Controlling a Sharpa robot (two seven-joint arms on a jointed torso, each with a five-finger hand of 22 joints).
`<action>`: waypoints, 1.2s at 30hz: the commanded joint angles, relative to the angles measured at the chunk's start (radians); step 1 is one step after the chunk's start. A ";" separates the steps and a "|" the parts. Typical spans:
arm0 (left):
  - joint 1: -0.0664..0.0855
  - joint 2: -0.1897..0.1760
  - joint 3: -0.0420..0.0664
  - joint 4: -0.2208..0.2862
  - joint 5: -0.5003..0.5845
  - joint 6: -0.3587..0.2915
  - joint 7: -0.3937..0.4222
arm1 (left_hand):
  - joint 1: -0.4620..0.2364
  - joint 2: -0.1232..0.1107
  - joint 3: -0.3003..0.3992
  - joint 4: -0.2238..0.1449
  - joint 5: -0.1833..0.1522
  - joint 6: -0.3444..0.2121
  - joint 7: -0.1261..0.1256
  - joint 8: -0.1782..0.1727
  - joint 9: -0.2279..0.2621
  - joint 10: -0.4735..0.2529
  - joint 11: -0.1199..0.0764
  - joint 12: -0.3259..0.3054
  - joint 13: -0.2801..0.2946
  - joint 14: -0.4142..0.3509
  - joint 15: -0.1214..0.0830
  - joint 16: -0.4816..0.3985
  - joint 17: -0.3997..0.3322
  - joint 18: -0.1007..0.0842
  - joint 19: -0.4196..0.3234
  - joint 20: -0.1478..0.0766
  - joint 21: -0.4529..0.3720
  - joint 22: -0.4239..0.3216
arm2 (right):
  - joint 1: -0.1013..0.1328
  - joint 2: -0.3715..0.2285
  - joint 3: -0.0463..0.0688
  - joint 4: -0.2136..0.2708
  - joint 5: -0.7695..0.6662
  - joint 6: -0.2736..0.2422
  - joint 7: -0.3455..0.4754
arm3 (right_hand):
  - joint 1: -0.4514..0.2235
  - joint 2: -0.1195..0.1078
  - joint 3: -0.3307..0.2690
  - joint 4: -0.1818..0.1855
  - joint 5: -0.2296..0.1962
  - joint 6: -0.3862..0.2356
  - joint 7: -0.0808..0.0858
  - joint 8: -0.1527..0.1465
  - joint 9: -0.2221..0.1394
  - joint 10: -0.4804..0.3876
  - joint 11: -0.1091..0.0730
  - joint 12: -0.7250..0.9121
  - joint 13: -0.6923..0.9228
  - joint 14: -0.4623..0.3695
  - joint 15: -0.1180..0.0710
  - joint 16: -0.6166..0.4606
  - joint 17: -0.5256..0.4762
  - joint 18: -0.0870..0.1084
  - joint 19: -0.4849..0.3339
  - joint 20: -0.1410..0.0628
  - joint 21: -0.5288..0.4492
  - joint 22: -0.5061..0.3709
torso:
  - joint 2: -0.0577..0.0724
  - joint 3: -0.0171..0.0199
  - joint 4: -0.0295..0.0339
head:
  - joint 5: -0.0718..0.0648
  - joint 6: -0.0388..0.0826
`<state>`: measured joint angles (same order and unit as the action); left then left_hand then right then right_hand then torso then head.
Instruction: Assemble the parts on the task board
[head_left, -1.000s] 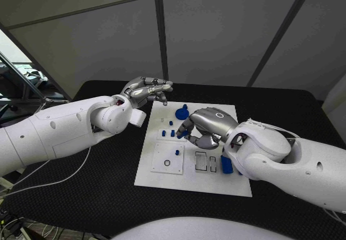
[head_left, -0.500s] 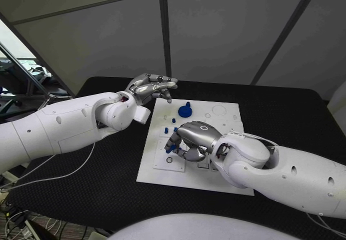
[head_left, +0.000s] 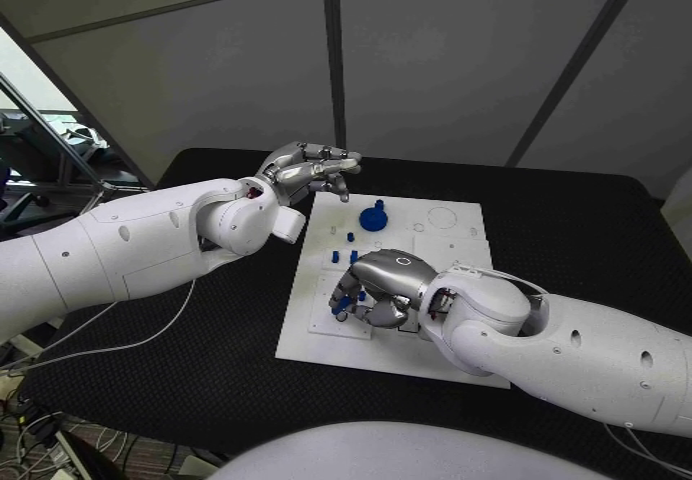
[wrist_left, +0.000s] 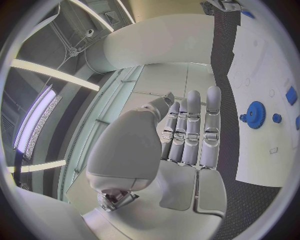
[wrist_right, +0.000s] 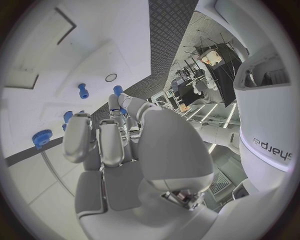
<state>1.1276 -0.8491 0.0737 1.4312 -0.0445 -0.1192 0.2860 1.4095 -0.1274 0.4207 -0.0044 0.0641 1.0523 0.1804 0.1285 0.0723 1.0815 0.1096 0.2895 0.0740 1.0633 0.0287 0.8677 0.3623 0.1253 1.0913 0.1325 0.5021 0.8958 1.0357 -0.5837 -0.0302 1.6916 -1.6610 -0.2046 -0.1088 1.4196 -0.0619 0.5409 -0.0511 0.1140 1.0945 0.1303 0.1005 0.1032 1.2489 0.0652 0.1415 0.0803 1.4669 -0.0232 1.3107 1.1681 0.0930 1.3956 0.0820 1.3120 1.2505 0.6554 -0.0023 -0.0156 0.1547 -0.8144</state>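
Looks like early-to-middle going. The board (head_left: 433, 232) sits mid-desk with a blue gear (head_left: 374, 218) and a few small pegs (head_left: 351, 238) standing at its far end, so some parts seem placed. The right hand (head_left: 378, 290) is down over the board's near-left area, pinching a small blue peg (head_left: 342, 312), probably about to seat it. The left hand (head_left: 307, 171) hovers curled over the far corner, holding nothing.

Even bright light — fisheye-bent edges.
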 joint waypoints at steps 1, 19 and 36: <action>0.002 0.001 0.001 0.001 -0.001 0.012 0.003 | 0.000 0.004 -0.006 -0.002 0.001 -0.003 -0.001 -0.004 -0.001 -0.007 0.002 0.005 -0.002 0.001 0.007 -0.004 -0.002 0.057 -0.006 -0.003 -0.006 -0.001 | 0.001 0.002 0.000 0.000 0.009 0.043 0.010 | -0.007 -0.008 0.005 0.001 0.006 0.011 0.018 0.001 0.001 0.000 0.005 -0.008 -0.002 0.039 0.009 0.007 0.001 -0.017 0.003 0.005 0.003 0.001 | 0.001 -0.0003 -0.0002 | 0.002 -0.003; 0.002 0.000 0.001 0.001 -0.001 0.012 0.002 | 0.000 0.004 -0.006 -0.002 0.001 -0.003 -0.001 -0.004 -0.001 -0.007 0.002 0.005 -0.002 0.001 0.007 -0.004 -0.002 0.057 -0.006 -0.003 -0.006 -0.001 | 0.000 0.010 -0.001 -0.018 -0.041 0.088 -0.027 | -0.010 -0.008 0.004 0.001 0.007 0.011 0.019 0.000 0.001 0.001 0.006 -0.009 -0.002 0.038 0.009 0.007 0.000 -0.017 0.003 0.005 0.002 0.000 | 0.000 -0.0005 0.0003 | 0.004 -0.008; 0.002 -0.002 0.001 0.002 -0.001 0.015 -0.001 | 0.000 0.004 -0.006 -0.002 0.001 -0.004 0.000 -0.004 -0.001 -0.007 0.002 0.005 -0.002 0.000 0.007 -0.005 -0.003 0.057 -0.007 -0.003 -0.006 -0.001 | 0.000 0.027 -0.001 -0.024 -0.083 0.100 -0.042 | -0.014 -0.010 0.001 0.002 0.006 0.011 0.019 -0.001 0.001 0.001 0.006 -0.012 -0.001 0.038 0.010 0.007 0.000 -0.017 0.002 0.006 0.003 0.000 | -0.001 -0.0006 0.0003 | 0.004 -0.011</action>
<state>1.1276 -0.8514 0.0737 1.4319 -0.0446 -0.1173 0.2827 1.4095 -0.1274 0.4207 -0.0044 0.0641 1.0523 0.1804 0.1285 0.0723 1.0815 0.1096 0.2895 0.0735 1.0633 0.0287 0.8677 0.3604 0.1253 1.0913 0.1325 0.5021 0.8960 1.0351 -0.5587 -0.0312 1.6658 -1.7211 -0.1172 -0.1459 1.4105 -0.0710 0.5413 -0.0515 0.1182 1.0948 0.1302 0.0959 0.1031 1.2488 0.0685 0.1336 0.0801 1.4631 -0.0194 1.3148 1.1677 0.0930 1.3955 0.0820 1.3120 1.2501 0.6550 -0.0027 -0.0157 0.1594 -0.8261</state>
